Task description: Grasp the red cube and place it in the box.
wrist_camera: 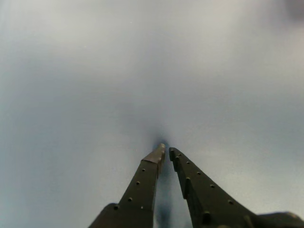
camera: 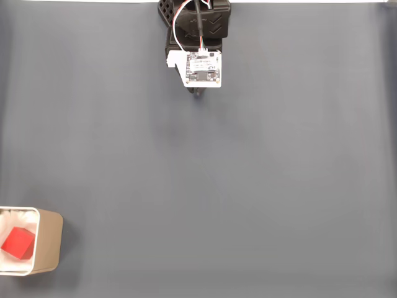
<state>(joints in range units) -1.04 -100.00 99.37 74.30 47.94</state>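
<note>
Red cube (camera: pixel 17 242) sits inside box (camera: pixel 48 242), lower left of fixed view | gripper (wrist_camera: pixel 166 152) top centre, well apart, nearly closed, holding nothing | you have 0 left to carry.

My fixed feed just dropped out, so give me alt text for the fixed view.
The red cube lies inside the box at the lower left corner of a grey table. The arm sits folded at the top centre, its gripper far from the box.

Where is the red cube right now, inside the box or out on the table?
Inside. In the fixed view the red cube lies on the white floor of the box, enclosed by its rim, with the gripper shut and empty.
</note>
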